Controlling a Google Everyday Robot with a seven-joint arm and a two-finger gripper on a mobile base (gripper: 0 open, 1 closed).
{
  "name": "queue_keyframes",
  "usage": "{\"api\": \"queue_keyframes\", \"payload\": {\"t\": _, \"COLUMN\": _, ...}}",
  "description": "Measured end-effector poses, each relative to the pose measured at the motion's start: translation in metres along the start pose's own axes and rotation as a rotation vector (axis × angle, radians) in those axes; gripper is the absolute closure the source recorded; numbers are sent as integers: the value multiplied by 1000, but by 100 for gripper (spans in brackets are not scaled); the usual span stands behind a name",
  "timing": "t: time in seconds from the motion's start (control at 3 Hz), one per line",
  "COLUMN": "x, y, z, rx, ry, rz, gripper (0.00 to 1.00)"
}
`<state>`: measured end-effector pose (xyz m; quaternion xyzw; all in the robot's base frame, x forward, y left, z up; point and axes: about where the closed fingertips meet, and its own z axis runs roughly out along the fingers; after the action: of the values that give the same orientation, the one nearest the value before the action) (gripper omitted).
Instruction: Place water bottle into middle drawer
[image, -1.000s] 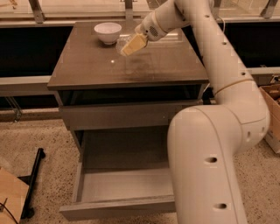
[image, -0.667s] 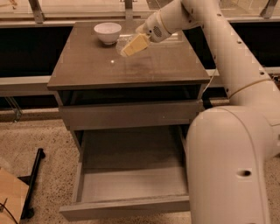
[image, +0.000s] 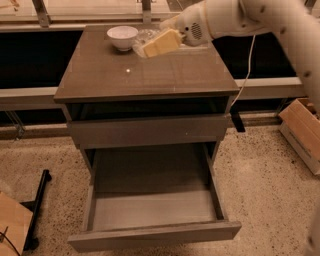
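Water bottle (image: 142, 38): at the cabinet top (image: 150, 75), just beside the white bowl on its right. The gripper (image: 159, 43) is right at it. Cannot tell whether the gripper is closed on the bottle or only against it, nor whether the bottle is lifted off the surface.

Handling, judged:
- Thin clear plastic, so light.
- The wall is crinkly and will give under squeeze, so a hard pinch would buckle it.
- It is smooth and round, so likely to roll or slip.
- Best hold is across the body at the label band, near mid-length.
- The bowl sits close, so it could get nudged.

Counts, large to small:
- Cabinet: 1.
- Robot arm (image: 240, 17): 1, reaching in from the right.
- Middle drawer (image: 155, 210): 1, pulled out, floor bare.
- Drawer showing only a flat front (image: 150, 131): 1, above it.
- Cardboard box (image: 302, 132): 1, on the floor at right.
- Bowl: 1.
- Bottle: 1.
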<state>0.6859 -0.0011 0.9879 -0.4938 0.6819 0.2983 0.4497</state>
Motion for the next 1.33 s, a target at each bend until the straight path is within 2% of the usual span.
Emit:
{"api": "queue_keyframes", "payload": {"t": 0.33, "x": -22, "y": 60, "z": -30, "rx": -22, "ry": -130, "rz": -4, "gripper": 100}}
{"api": "queue_keyframes", "payload": {"t": 0.67, "x": -14, "y": 127, "z": -39, "rx": -113, "ry": -224, "rz": 42, "gripper": 100}}
{"api": "queue_keyframes", "payload": {"t": 1.0, "x": 42, "y": 185, "z": -40, "rx": -219, "ry": -191, "rz": 171, "gripper": 100}}
{"api": "queue_keyframes", "payload": {"t": 1.33, "x": 112, "y": 228, "z": -26, "rx": -307, "ry": -108, "rz": 342, "gripper": 100}}
